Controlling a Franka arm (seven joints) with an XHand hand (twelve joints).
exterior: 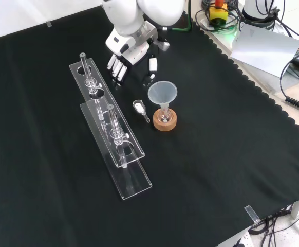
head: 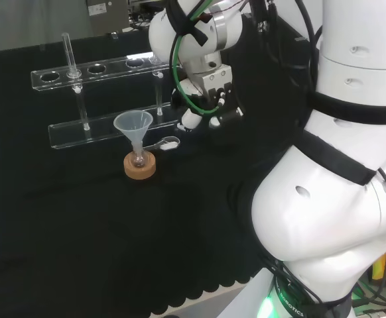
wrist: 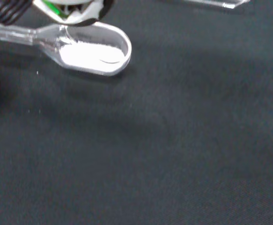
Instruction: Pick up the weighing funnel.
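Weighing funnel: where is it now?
In the front view the weighing funnel lies on the cloth between the clear rack and the funnel on its cork ring.

The white arm point(head: 325, 199) is leaning in from the right of the head view. The hand point(exterior: 132, 49) is hanging at its far end, with its fingers point(exterior: 117, 68) pointing down, straight and spread, gripping nothing.

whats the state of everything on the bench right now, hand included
hand: open, fingers relaxed, holding nothing
weighing funnel: lying on the cloth, white powder in its scoop, not touched by the hand
funnel: upright, mouth up, stem in the small flask
small flask: upright on the cork ring
cork ring: flat on the cloth
test tube rack: standing, glass tubes upright in it
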